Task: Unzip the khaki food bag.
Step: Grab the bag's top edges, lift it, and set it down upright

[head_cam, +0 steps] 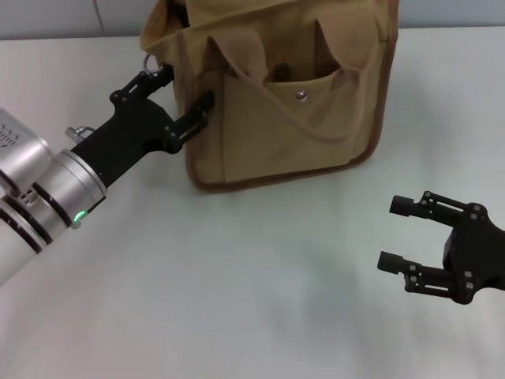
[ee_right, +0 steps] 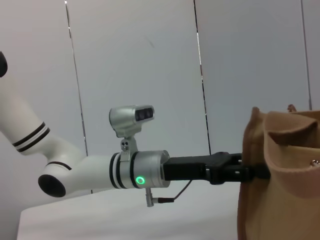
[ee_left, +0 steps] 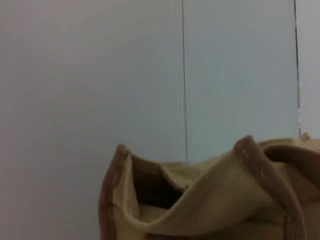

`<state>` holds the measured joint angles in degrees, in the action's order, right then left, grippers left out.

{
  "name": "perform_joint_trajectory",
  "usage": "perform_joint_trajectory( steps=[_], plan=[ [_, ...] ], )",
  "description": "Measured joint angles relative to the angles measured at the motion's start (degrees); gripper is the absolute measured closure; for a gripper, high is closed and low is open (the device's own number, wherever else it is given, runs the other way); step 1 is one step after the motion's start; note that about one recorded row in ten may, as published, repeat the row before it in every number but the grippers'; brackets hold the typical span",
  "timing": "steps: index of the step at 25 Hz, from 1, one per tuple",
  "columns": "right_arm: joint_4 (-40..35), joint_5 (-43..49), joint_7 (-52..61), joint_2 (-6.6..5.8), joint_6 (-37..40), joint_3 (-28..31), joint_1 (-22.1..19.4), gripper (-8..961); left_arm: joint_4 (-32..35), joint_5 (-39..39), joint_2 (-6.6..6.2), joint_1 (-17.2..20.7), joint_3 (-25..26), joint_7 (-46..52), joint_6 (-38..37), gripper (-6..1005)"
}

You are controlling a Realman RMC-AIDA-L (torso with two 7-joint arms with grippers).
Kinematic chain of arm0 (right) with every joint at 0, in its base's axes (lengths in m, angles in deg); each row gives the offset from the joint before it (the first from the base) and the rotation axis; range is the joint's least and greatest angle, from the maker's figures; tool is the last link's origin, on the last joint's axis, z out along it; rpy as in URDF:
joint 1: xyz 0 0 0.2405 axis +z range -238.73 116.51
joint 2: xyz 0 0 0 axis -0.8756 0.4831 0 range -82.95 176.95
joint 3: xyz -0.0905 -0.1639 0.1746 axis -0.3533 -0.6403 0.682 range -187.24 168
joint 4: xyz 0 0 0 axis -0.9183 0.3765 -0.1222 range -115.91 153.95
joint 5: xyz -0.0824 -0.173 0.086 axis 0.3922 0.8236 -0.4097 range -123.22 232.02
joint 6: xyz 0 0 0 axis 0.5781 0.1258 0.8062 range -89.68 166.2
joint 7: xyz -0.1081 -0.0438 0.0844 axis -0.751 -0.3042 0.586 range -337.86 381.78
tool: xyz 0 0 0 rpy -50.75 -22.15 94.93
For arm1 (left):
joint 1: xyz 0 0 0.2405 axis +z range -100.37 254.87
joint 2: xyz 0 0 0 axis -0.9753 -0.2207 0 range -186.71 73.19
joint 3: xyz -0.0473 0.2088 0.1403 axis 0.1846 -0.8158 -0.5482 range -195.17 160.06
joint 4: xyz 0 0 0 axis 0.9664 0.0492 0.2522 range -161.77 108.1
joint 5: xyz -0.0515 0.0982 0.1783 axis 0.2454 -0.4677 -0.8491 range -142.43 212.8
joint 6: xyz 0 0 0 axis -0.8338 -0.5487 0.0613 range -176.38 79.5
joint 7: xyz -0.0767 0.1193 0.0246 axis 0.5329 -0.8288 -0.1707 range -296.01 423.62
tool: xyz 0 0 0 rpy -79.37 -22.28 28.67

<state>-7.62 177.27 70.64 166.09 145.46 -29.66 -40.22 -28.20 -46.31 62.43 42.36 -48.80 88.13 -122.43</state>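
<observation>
The khaki food bag (head_cam: pixel 292 103) stands upright at the far middle of the white table, with brown trim, two loop handles and a front pocket with a metal snap (head_cam: pixel 301 95). A silver ring (head_cam: pixel 150 60) shows at the top of its left end. My left gripper (head_cam: pixel 183 91) is open, its fingers straddling the bag's left end edge just below that ring. The left wrist view shows the bag's top rim (ee_left: pixel 210 200) with a dark gap. The right wrist view shows the bag (ee_right: pixel 285 175) and the left gripper (ee_right: pixel 250 172) against it. My right gripper (head_cam: pixel 392 234) is open and empty, near right of the bag.
The white table (head_cam: pixel 252 300) stretches in front of the bag. A grey panelled wall (ee_right: pixel 150 60) stands behind. The left arm (head_cam: pixel 47 197) reaches in from the left edge.
</observation>
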Motion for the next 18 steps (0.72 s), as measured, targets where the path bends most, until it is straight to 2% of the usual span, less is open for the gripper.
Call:
perform_joint_trajectory(
  steps=[4,9,15,18],
  plan=[
    [0.0,0.0,0.0,0.04,-0.1,0.0,0.3,198,-1.1,0.2,0.0,-0.6,1.1,-2.4,1.9,316],
    [0.0,0.0,0.0,0.08,-0.2,0.0,0.7,201,-3.4,0.1,0.0,-0.8,4.5,-4.6,2.1,415],
    [0.9,-1.8,0.0,0.09,-0.2,0.3,0.0,204,-4.5,0.2,0.0,-0.9,5.1,-4.7,1.0,534],
    [1.3,-3.2,0.0,0.09,-0.2,1.8,-0.5,206,-4.3,0.1,-0.02,0.1,5.3,-4.3,-2.3,679]
  ],
)
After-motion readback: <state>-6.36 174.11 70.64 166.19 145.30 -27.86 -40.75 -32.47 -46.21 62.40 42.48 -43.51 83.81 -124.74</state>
